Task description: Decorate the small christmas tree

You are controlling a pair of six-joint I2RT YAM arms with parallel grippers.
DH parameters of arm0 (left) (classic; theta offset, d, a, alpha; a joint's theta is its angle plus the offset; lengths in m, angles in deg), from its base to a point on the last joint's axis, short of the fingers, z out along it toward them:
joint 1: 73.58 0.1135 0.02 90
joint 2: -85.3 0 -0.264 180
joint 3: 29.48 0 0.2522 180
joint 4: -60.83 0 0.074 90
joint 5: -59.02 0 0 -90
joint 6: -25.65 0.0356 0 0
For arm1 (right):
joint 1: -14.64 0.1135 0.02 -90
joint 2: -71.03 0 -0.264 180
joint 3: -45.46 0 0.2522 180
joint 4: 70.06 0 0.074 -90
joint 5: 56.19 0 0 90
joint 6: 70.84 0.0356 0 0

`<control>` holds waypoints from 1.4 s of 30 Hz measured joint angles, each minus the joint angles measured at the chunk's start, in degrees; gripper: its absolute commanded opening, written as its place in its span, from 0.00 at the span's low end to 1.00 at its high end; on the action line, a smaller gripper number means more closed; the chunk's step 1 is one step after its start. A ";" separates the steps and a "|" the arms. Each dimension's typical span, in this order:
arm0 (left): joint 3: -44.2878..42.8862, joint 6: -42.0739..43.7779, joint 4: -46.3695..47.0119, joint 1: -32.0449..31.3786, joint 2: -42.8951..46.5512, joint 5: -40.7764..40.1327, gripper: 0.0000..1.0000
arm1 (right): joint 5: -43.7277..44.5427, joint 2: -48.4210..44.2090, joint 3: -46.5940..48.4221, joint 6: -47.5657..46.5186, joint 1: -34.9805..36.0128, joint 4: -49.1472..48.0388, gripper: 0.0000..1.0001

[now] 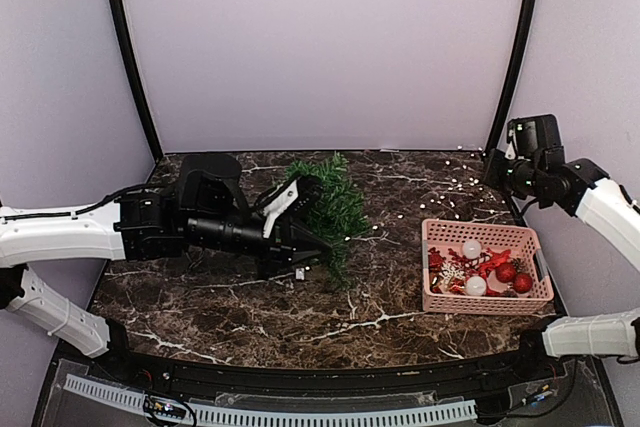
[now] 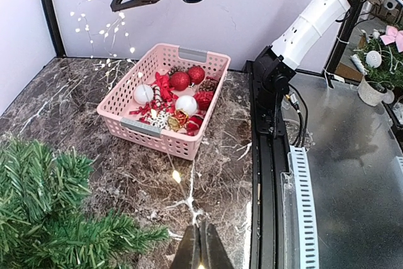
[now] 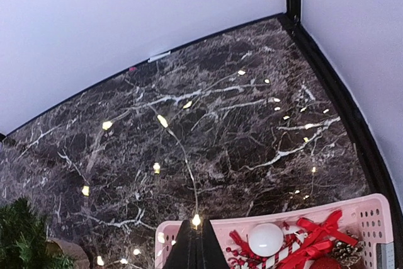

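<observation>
Left gripper (image 2: pixel 200 250) and right gripper (image 3: pixel 195 244) each clamp the light string (image 3: pixel 162 120), spreading it, presumably for draping over the tree (image 1: pixel 330 199), which sits mid-table beside the left gripper.

Dark marble table with three things on it

The table (image 1: pixel 200 307) has a dark brown top with white veins. Near its middle the small christmas tree (image 1: pixel 325 197) stands upright. A pink basket (image 1: pixel 487 304) stands at the right, well apart from the tree. A light string (image 3: pixel 162 121) with small lit bulbs spreads over the far right corner; if all of it touches the top, I cannot tell.
</observation>
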 measured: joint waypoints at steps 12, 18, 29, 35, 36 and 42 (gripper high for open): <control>-0.09 -0.22 -4.42 -0.70 -2.56 6.56 0.00 | -1.16 -5.01 -8.28 -1.88 -7.23 -1.38 0.87; -1.77 0.17 -5.57 -0.70 -4.11 7.41 0.00 | -31.41 -13.51 -15.41 -7.61 -4.92 -9.86 0.89; -6.23 -1.49 -9.90 -0.70 -4.07 7.13 0.00 | -53.57 -6.10 -18.56 -5.49 21.90 -28.72 0.90; -8.76 -2.16 -11.85 -0.70 -4.07 7.06 0.00 | -53.11 0.68 -13.70 -7.76 31.06 -32.28 0.88; -9.14 -2.27 -12.17 -0.70 -4.07 7.08 0.00 | -52.85 1.68 -13.40 -8.13 32.24 -33.07 0.86; -10.62 -2.73 -13.62 -0.70 -4.04 7.04 0.00 | -49.75 6.69 -13.46 -9.46 36.11 -35.36 0.63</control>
